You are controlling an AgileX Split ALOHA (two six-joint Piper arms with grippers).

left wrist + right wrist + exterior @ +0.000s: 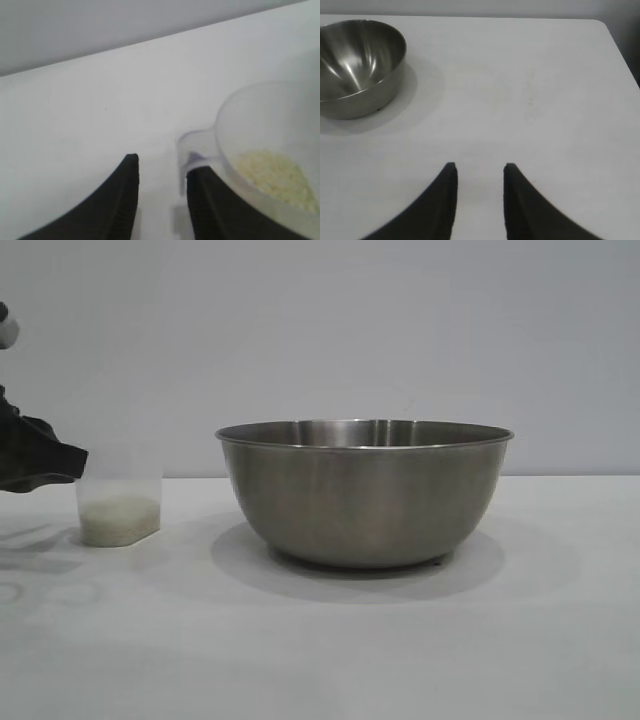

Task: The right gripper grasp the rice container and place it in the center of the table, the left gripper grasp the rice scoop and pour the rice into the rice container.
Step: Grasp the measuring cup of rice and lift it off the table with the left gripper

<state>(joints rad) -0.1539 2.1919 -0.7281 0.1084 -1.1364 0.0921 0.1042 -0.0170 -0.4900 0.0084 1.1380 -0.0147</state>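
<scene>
The rice container, a large steel bowl, stands upright at the middle of the white table; it also shows in the right wrist view, apparently empty. The rice scoop, a frosted cup with rice in its bottom, stands at the left. My left gripper is beside the cup. In the left wrist view it is open, with the cup's handle at one fingertip and the rice visible inside. My right gripper is open and empty, above bare table well away from the bowl.
The table's far corner and edge show in the right wrist view. A plain wall stands behind the table.
</scene>
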